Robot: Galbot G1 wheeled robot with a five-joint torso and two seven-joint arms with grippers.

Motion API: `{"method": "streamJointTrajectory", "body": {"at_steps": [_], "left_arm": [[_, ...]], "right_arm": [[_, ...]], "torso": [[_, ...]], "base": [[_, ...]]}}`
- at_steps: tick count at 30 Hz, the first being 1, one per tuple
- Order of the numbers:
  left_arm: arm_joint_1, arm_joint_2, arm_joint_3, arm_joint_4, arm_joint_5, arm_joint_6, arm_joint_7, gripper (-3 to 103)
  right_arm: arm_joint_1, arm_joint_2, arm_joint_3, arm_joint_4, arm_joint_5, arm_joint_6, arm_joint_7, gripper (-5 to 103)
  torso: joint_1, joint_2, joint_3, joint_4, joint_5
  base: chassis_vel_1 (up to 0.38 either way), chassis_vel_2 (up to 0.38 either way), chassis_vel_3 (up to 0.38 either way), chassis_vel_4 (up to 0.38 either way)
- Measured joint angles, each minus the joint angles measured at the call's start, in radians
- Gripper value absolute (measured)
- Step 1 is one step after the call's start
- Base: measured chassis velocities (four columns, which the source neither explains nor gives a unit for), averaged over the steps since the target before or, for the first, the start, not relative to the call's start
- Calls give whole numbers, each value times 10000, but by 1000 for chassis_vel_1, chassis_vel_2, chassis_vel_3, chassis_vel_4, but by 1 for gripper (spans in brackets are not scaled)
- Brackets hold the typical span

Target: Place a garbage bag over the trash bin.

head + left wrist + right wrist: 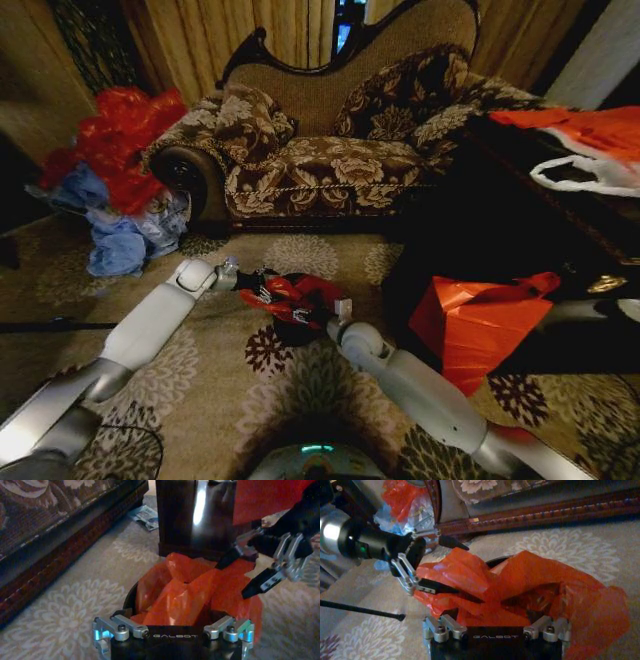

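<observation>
Head view: garbage bag (290, 295) bunched over trash bin (300, 330) | thin, limp, slippery; best pinched at rim hem | left gripper (437, 564) jaws spread | right gripper (245, 573) jaws spread

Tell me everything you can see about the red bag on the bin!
The garbage bag is thin, shiny, crinkly red plastic, bunched over the black trash bin on the flowered carpet. It isn't spread smooth yet. The left gripper and right gripper stand open at its opposite sides, fingers against the plastic.
</observation>
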State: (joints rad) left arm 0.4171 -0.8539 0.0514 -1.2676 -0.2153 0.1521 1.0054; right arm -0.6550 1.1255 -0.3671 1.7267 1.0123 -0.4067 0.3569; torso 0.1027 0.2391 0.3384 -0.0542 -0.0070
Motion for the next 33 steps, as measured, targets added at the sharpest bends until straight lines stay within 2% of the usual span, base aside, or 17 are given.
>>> {"method": "streamJointTrajectory", "body": {"at_steps": [5, 7, 9, 11, 12, 14, 15, 19, 21, 22, 24, 25, 28, 30, 31, 33], "left_arm": [[-193, -297, 21, 426, 139, -139, -108, 98], [-248, -452, 42, 599, 94, -214, -366, 92], [-259, -544, 48, 688, 88, -302, -557, 92], [-251, -707, 50, 755, 90, -370, -861, 84], [-251, -707, 50, 755, 90, -370, -861, 84], [-201, -789, 51, 731, 77, -364, -1027, 76], [-201, -789, 51, 731, 77, -364, -1027, 76], [-145, -877, -7, 707, -81, -328, -1196, 64], [-106, -901, -50, 708, -208, -331, -1334, 55], [-106, -901, -50, 708, -208, -331, -1334, 55], [7, -911, -115, 654, -358, -333, -1549, 47], [7, -911, -115, 654, -358, -333, -1549, 47], [306, -954, -267, 464, -614, -286, -1945, 36], [360, -965, -295, 424, -654, -251, -2027, 36], [457, -979, -348, 346, -741, -199, -2190, 36], [589, -982, -393, 209, -987, -106, -2558, 24]], "right_arm": [[-3, -60, 31, 24, -72, 6, -172, 90], [6, -84, 30, 32, -131, 18, -270, 89], [13, -89, 27, 29, -153, 21, -297, 86], [56, -105, -19, -26, -186, 12, -396, 82], [56, -105, -19, -26, -186, 12, -396, 82], [169, -94, -126, -171, -270, 5, -517, 80], [169, -94, -126, -171, -270, 5, -517, 80], [394, 67, -255, -577, -414, 93, -671, 76], [513, 146, -330, -851, -496, 206, -689, 66], [513, 146, -330, -851, -496, 206, -689, 66], [571, 177, -390, -1027, -529, 271, -777, 56], [571, 177, -390, -1027, -529, 271, -777, 56], [543, 66, -482, -931, -527, 360, -787, 39], [536, 40, -500, -898, -526, 372, -792, 39], [515, -10, -534, -826, -524, 405, -797, 33], [481, -54, -546, -746, -524, 466, -798, 23]], "torso": [[0, 0, 0, -4, 1], [0, 0, 0, -3, 0], [0, 0, 0, -3, 0], [0, 0, 0, -3, 0], [0, 0, 0, -3, 0], [0, 0, 0, -3, 1], [0, 0, 0, -3, 1], [0, 0, 0, -2, 1], [0, 0, 0, -2, 0], [0, 0, 0, -2, 0], [-1, 0, 0, -1, 0], [-1, 0, 0, -1, 0], [-1, 0, 0, -2, -1], [-1, 0, 1, -2, -1], [-1, 0, 0, -3, -1], [-1, 0, 0, -2, 0]], "base": [[0, 0, 0, 0], [0, 0, 0, 0], [0, 0, 0, 0], [0, 0, 0, 0], [0, 0, 0, 0], [0, 0, 0, 0], [0, 0, 0, 0], [0, 0, 0, 0], [0, 0, 0, 0], [0, 0, 0, 0], [0, 0, 0, 0], [0, 0, 0, 0], [0, 0, 0, 0], [0, 0, 0, 0], [0, 0, 0, 0], [0, 0, 0, 0]]}}
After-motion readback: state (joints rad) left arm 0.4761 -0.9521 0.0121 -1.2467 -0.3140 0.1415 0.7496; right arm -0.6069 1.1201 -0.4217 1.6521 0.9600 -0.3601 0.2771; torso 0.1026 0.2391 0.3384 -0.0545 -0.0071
